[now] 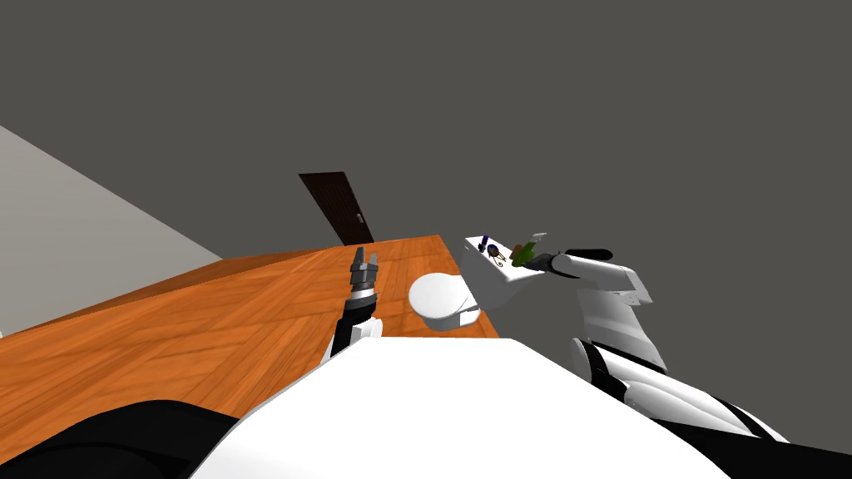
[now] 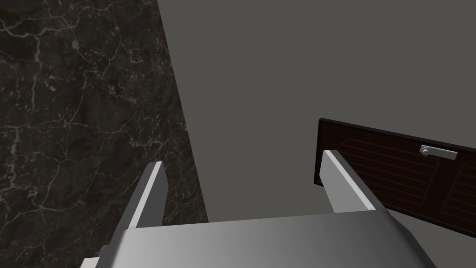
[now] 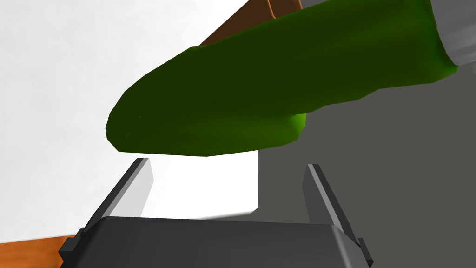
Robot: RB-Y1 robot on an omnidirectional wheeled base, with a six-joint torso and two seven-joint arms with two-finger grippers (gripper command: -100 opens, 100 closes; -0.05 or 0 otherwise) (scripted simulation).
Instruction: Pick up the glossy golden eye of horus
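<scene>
A bathroom, shown by the white toilet [image 1: 438, 301] and its tank [image 1: 497, 287].

Golden eye [image 1: 498, 258] (small curled piece)

Left hand [image 1: 364, 259] and right hand [image 3: 228, 168] both extend forward, fingers [image 2: 151, 190] spread apart.

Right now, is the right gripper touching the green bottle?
Apart. In the right wrist view the right gripper is open, both fingertips stopping short of the green bottle.
</scene>
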